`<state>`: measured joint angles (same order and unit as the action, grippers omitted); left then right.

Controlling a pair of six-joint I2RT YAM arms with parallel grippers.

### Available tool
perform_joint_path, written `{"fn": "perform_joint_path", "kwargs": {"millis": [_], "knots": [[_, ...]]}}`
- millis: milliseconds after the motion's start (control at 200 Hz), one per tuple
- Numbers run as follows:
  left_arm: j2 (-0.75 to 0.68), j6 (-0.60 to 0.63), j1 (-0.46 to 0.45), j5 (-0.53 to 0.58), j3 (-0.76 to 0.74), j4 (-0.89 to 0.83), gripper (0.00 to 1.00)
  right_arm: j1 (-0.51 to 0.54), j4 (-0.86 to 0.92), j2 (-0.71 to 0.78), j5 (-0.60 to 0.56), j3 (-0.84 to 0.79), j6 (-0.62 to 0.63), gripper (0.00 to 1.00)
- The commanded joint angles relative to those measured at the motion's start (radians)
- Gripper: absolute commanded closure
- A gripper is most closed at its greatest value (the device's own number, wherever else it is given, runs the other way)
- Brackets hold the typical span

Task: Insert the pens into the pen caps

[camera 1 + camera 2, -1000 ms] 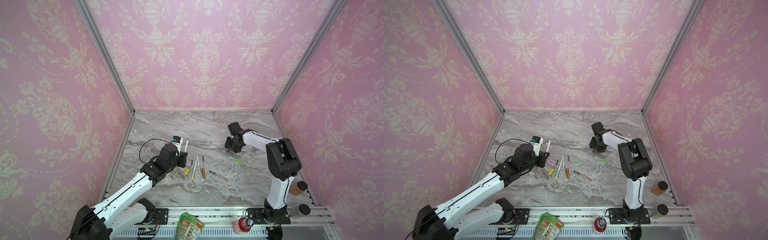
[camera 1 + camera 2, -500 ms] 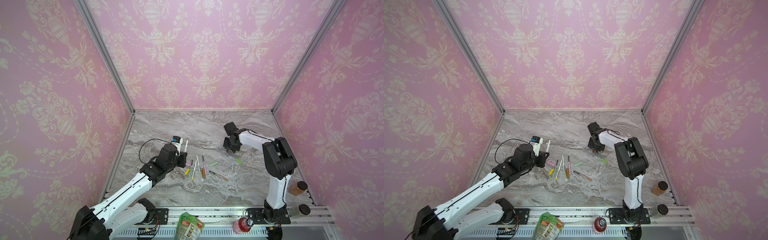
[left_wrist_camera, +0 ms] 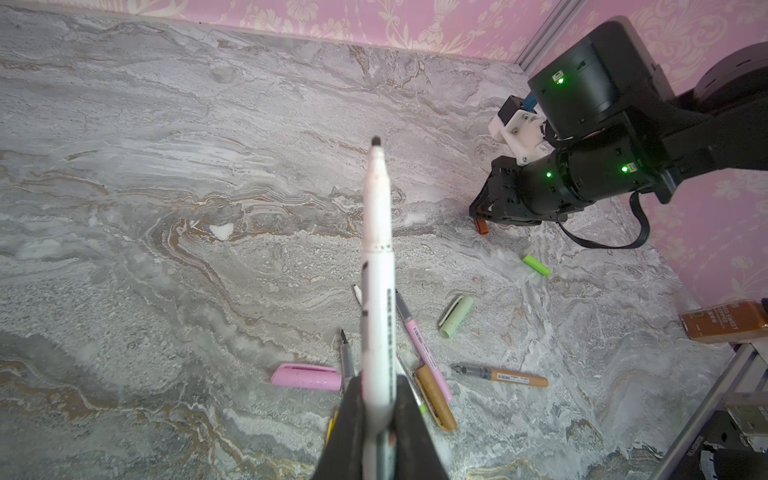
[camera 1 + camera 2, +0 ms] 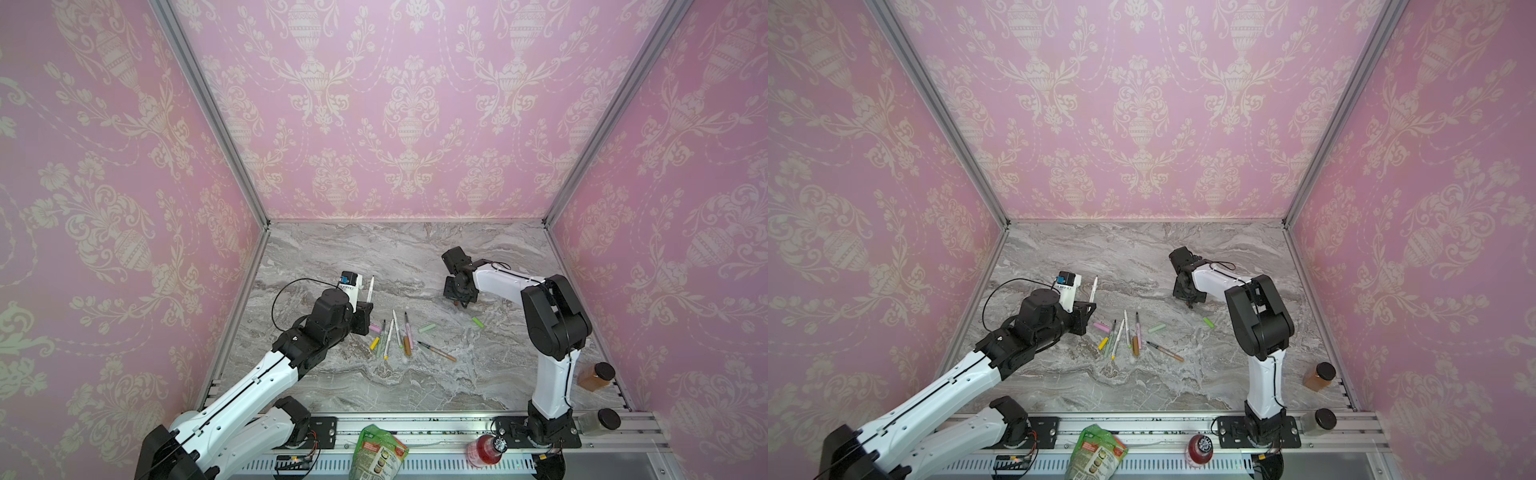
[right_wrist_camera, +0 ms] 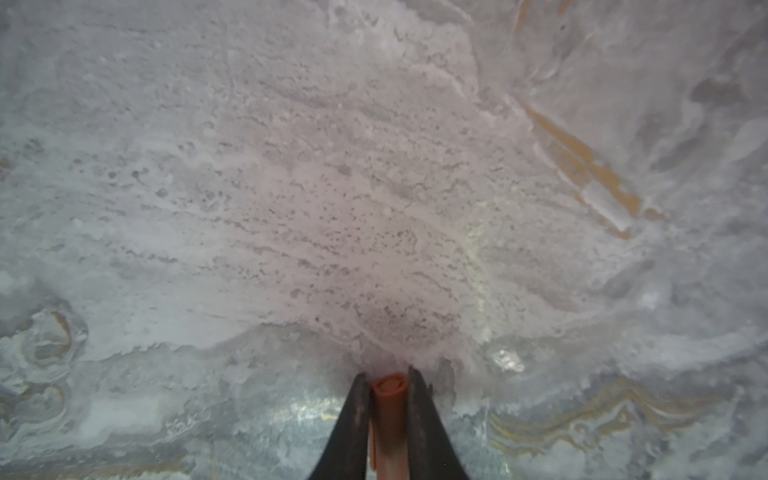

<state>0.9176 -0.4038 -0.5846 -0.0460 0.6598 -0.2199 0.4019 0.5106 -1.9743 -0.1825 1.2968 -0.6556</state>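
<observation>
Showing brown cap (image 5: 388, 399) mouth, pinched — right wrist view only.

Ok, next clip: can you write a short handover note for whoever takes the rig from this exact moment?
Left gripper: jaws shut on the white pen, tip pointing away, raised off the table.
Right gripper: jaws shut on the brown cap, down at the table.
Five pens lie clustered mid-table; pink cap, yellow cap and tan cap among them, pale green cap and lime cap to the right in both top views.
Done: no pen looks capped.
Left: cap all six pens.
</observation>
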Motion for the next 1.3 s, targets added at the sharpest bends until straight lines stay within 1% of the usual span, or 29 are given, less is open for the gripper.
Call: {"fn": "perform_joint_path", "kwargs": {"millis": [0,180,305,500,761,886,1011,1166,1296], "knots": [[-0.019,0.019,-0.002,0.016,0.017,-0.029,1.00,0.015,0.092,-0.103,0.102,-0.095,-0.019,0.85],[-0.011,0.011,-0.003,0.008,0.018,-0.027,1.00,0.014,0.071,-0.059,0.127,-0.112,-0.018,0.91],[0.005,0.004,-0.003,-0.003,0.025,-0.025,1.00,0.014,0.049,0.010,0.150,-0.113,-0.007,0.95],[0.027,-0.007,-0.007,-0.009,0.029,-0.009,1.00,0.012,0.066,0.067,0.154,-0.086,0.017,0.96],[0.044,-0.012,-0.014,-0.007,0.036,-0.010,1.00,0.011,0.078,0.066,0.163,-0.058,0.044,0.98],[0.050,-0.012,-0.019,-0.006,0.038,-0.009,1.00,0.012,0.076,0.064,0.161,-0.066,0.046,1.00],[0.062,-0.010,-0.022,-0.008,0.046,-0.009,1.00,0.012,0.069,0.080,0.160,-0.075,0.044,1.00],[0.087,0.001,-0.032,-0.024,0.061,-0.008,1.00,0.005,0.079,0.123,0.162,-0.065,0.041,1.00],[0.119,0.022,-0.050,-0.057,0.064,-0.007,1.00,-0.012,0.071,0.193,0.203,-0.049,0.013,1.00]]}}
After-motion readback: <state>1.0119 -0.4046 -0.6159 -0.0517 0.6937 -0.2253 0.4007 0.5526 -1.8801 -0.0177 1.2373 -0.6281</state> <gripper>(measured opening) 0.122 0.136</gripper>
